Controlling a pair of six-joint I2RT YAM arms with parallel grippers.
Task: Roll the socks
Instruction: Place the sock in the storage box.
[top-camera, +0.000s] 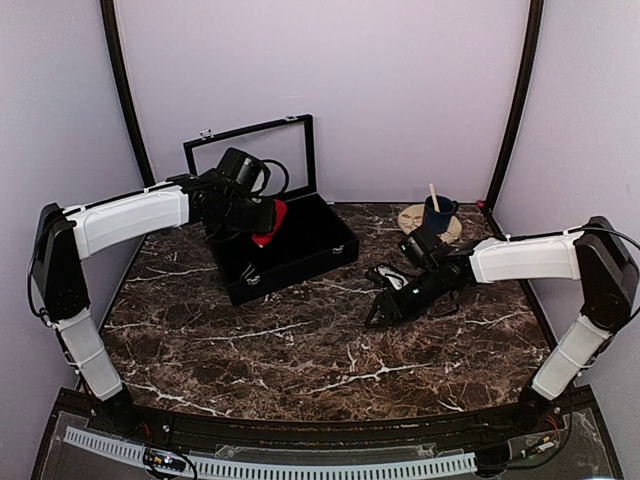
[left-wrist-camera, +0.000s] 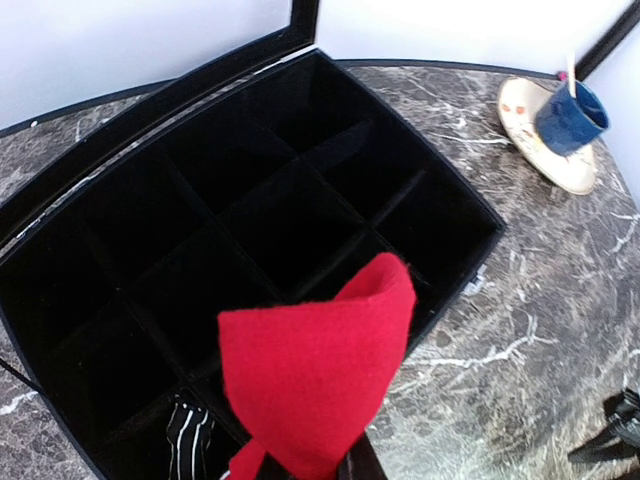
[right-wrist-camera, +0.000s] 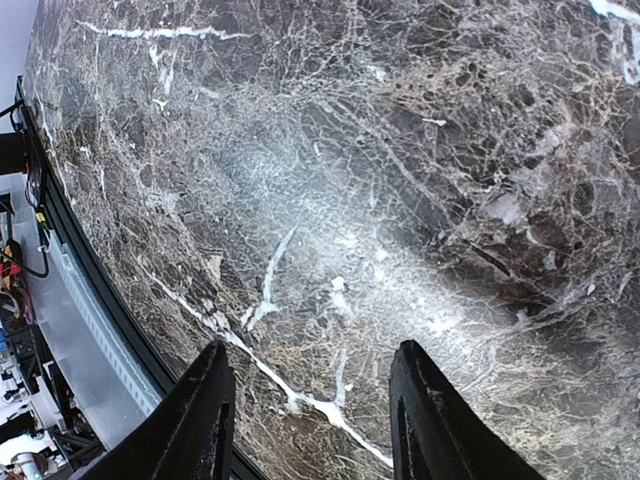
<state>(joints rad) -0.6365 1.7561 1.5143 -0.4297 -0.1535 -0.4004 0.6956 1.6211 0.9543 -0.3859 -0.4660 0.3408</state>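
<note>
We count two robot arms, one left arm (top-camera: 125, 220) and one right arm (top-camera: 525, 258), over one marble tabletop (top-camera: 330, 350). On it stands one black case (top-camera: 300, 272) with one lid (top-camera: 270, 125) raised. Its dividers make many compartments, but we cannot get a full count, since part of the grid is covered. We see one red sock (left-wrist-camera: 315, 375), and cannot tell whether a second is folded inside it. One striped fabric item (left-wrist-camera: 190, 440) lies in a compartment. There is one blue cup (left-wrist-camera: 570, 115), one stick (top-camera: 434, 195) in it, and one saucer (left-wrist-camera: 520, 105) beneath.
</note>
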